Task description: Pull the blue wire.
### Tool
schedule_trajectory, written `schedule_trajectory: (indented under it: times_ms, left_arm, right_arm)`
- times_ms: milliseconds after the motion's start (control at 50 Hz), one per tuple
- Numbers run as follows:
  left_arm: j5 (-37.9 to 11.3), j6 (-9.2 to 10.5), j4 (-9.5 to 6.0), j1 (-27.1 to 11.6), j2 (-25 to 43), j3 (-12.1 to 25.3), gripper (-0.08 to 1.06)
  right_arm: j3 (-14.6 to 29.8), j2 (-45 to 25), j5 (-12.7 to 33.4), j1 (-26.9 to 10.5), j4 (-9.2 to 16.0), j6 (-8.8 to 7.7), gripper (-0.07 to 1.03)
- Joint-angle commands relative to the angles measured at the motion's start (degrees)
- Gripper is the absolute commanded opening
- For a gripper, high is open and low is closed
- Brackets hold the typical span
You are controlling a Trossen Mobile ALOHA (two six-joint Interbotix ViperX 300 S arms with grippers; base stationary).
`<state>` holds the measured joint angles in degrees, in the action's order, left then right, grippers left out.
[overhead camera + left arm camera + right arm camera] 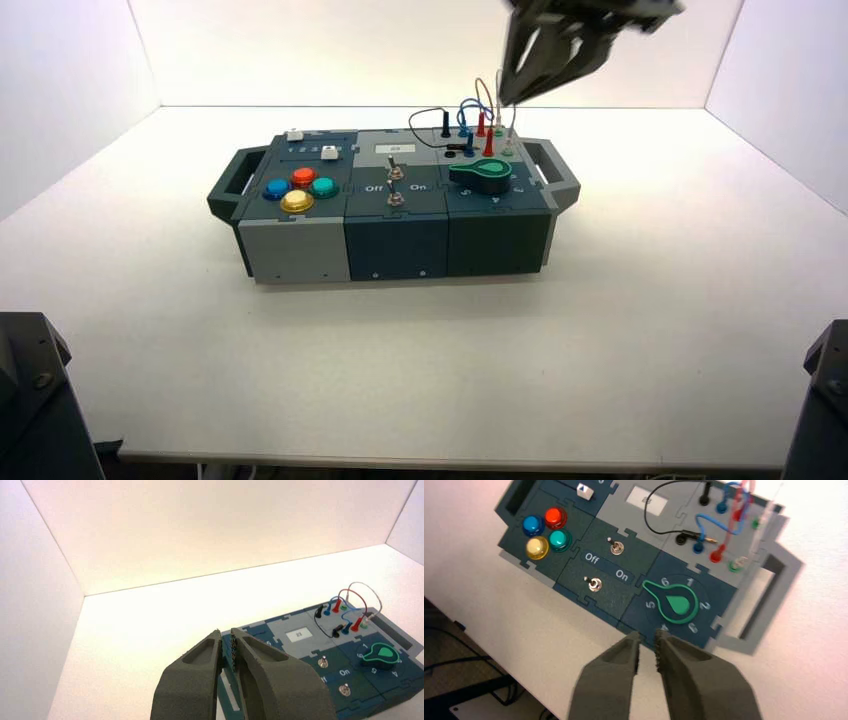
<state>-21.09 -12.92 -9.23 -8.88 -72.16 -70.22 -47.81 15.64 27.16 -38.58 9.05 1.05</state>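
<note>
The right gripper (505, 98) hangs high in the upper right of the high view, tilted down toward the far right corner of the box (300, 250), its tips just above the cluster of wires. In its own wrist view the right gripper (647, 641) shows two dark fingers (684, 665) drawn nearly together with only a thin slit between them — closed on nothing, with the green knob (679, 605) just beyond their tips.

The left gripper (226, 639) is out of the high view; its wrist camera looks across the box from the button end, and its fingers (200, 670) also sit pressed close, a narrow gap between the pads, holding nothing.

The blue wire (466, 108) stands on the grey panel at the box's far right, above the knob in the high view. In the right wrist view the blue wire (719, 527) runs as a loose curve from one blue plug (723, 506) near the top edge down to another blue plug (698, 547) lower on the panel — its long axis roughly follows the panel's depth, from the back edge toward the knob. Both plugs stand upright in their sockets. A black wire (664, 510) loops to its left, a red wire (740, 505) crosses to its right.

The box rests on the white bench (600, 350).
</note>
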Motion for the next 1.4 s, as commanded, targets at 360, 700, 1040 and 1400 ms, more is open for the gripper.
schedule_trajectory:
  times_ms: [360, 700, 1040, 1400]
  left_arm:
    - [0.53, 0.18, -0.26, -0.35, 0.7, 0.97, 0.11]
    - [0.53, 0.18, -0.26, -0.53, 0.62, 0.97, 0.11]
    - [0.53, 0.18, -0.26, -0.7, 0.62, 0.97, 0.11]
    - [0.53, 0.18, -0.35, -0.7, 0.62, 0.97, 0.11]
  right_arm:
    - [8.35, -11.07, -0.35, -0.09, -0.18, -0.09, 0.29]
    - [13.1, -18.11, -0.79, 1.05, -1.23, -0.18, 0.31]
    - [15.38, -21.36, -1.05, 5.89, -1.23, 0.09, 0.32]
    - [18.02, -23.64, -1.05, 6.15, -1.41, 0.0, 0.32]
